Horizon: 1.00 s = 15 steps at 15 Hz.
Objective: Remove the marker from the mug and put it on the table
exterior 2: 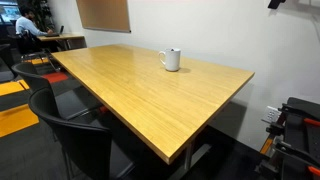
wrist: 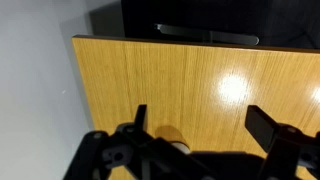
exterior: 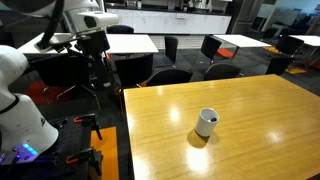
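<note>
Jaws of your gripper (wrist: pixel 200 125) stand wide apart in the wrist view, with the table (wrist: pixel 150 70) top and part of the mug showing between the fingers (wrist: pixel 140 122); the marker (exterior: pixel 213 117) shows as a small dark tip at the rim of the mug (exterior: pixel 205 124), too small to resolve further; the mug stands upright on the table in both exterior views, well apart from the white arm (exterior: pixel 20 110); black chairs (exterior: pixel 170 75) stand along the table's far edge.
</note>
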Each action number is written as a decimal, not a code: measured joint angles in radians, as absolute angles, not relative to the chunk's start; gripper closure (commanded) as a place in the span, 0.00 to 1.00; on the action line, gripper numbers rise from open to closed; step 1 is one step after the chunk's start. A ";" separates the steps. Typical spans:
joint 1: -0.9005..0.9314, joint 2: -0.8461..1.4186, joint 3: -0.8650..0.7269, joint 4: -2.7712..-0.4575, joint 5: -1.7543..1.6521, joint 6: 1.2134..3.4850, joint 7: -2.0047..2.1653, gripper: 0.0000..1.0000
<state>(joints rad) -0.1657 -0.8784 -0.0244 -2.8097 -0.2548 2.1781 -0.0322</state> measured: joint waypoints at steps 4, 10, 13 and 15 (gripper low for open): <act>-0.166 -0.871 -0.024 -2.821 -0.255 2.178 -0.032 0.00; -0.165 -0.868 -0.024 -2.812 -0.255 2.183 -0.032 0.00; -0.165 -0.852 -0.024 -2.805 -0.255 2.231 -0.030 0.00; -0.166 -0.826 -0.021 -2.802 -0.256 2.283 -0.009 0.00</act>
